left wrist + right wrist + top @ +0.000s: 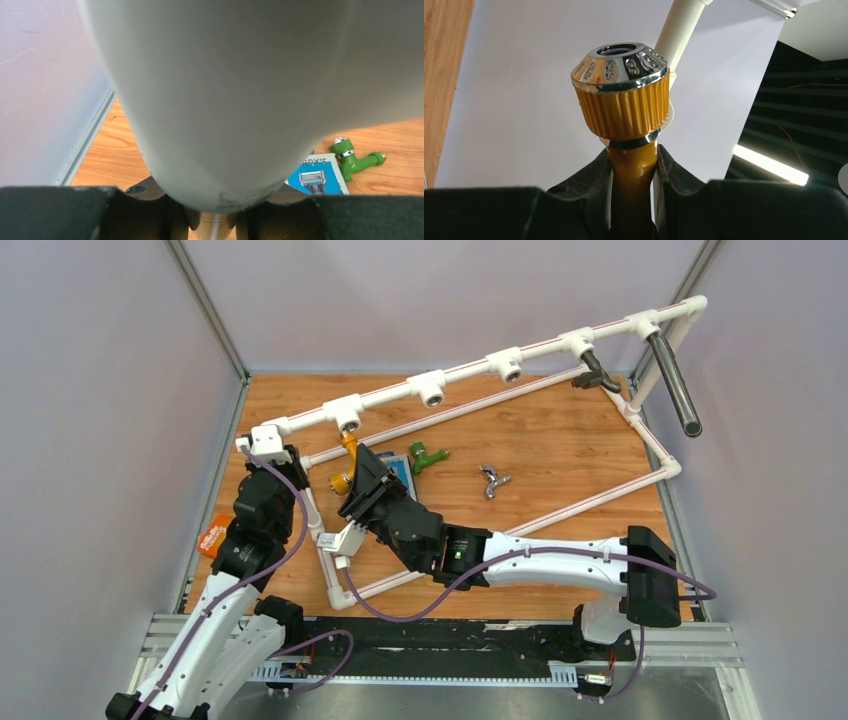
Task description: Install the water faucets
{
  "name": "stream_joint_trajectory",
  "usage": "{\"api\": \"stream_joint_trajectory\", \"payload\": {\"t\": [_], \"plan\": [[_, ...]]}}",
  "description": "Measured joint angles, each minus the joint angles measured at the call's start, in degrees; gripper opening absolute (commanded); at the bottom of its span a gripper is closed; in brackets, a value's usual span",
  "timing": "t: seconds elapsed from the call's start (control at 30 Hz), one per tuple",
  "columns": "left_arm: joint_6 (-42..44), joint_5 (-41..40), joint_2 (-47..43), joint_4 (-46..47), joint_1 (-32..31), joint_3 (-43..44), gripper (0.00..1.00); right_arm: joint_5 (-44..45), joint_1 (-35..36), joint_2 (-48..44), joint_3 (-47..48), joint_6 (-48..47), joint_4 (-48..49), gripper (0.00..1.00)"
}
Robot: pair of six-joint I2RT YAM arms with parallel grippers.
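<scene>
The yellow-orange faucet (345, 466) hangs below the leftmost tee (345, 416) of the white pipe frame, its threaded end up at the tee. My right gripper (360, 478) is shut on its body; the right wrist view shows the fingers (674, 175) clamped on the stem (632, 165) under the ribbed knob with a chrome cap (623, 95). My left gripper (268, 444) is shut on the frame's white left corner fitting (220, 90), which fills the left wrist view. The green faucet (428, 456) (356, 159) and the chrome faucet (493, 481) lie loose on the wooden table.
A blue razor pack (402, 468) (318, 176) lies beside the green faucet. A long dark bar (675, 386) and a black piece (598, 374) hang on the frame's right end. Two open tees (431, 390) (509, 367) face forward. An orange object (212, 537) lies at the left edge.
</scene>
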Motion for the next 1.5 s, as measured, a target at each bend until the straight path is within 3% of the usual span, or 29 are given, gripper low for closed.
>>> {"api": "stream_joint_trajectory", "payload": {"t": [1.5], "plan": [[-0.48,-2.71,0.44,-0.90,-1.11,0.50,0.00,2.05,-0.07,-0.94,2.43,1.75,-2.16,0.00]]}}
